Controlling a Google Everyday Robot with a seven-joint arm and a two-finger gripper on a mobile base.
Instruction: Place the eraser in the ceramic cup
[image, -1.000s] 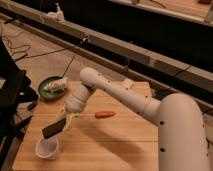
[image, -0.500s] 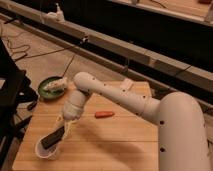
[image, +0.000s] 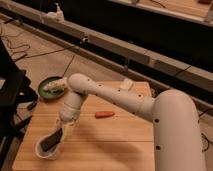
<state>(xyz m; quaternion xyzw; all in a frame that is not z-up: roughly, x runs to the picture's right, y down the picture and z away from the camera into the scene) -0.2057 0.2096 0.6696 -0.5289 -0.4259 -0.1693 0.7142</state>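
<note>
The white ceramic cup (image: 47, 151) stands near the front left corner of the wooden table (image: 120, 145). The black eraser (image: 50, 141) lies tilted inside it, one end sticking up over the rim. My gripper (image: 64, 129) hangs just above and to the right of the cup, at the eraser's upper end. The white arm runs from the gripper up and to the right across the table.
A green round dish (image: 51, 87) sits at the table's back left corner. An orange carrot-like stick (image: 104, 114) lies mid-table. A small white block (image: 126, 84) lies at the back edge. A dark chair (image: 12, 95) stands left of the table.
The gripper has lowered the eraser a little from just over the cup into it; the eraser now sits in the cup.
</note>
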